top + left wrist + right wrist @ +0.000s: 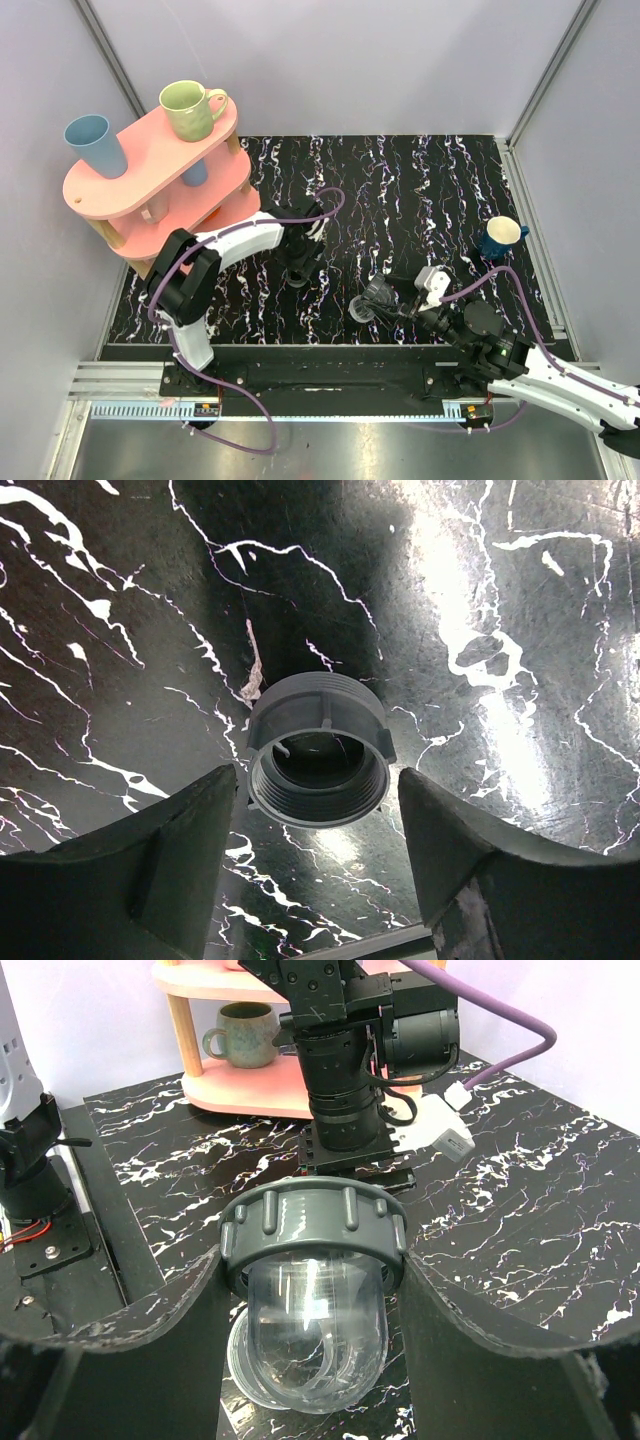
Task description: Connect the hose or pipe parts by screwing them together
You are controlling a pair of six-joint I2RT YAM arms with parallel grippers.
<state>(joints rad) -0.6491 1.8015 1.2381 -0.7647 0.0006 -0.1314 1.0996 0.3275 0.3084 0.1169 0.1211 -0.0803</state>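
— What have you got on the left side?

— My left pincer points down at the tabletop, black with white veins. Its jaws are spread, one finger on either side of the grey threaded fitting. That piece sits on the tabletop with its threaded mouth facing my wrist camera. Both fingers are just beside it. I see a thin gap on the left, but on the right I cannot tell whether there is contact.

— And the right?

— My right pincer is clamped on the clear-ended fitting. The fingers press on its grey ribbed collar from both sides, and the clear dome sticks out past them. I cannot tell whether the dome rests on the tabletop.

— How do the two pieces lie?

— In the overhead view they are near each other but apart. The clear-ended one is to the right of the grey one and closer to the arm bases.

— Anything else around?

— A pink shelf in the far left corner has a green mug and a blue cup on top. A dark blue mug stands alone at the right of the tabletop.
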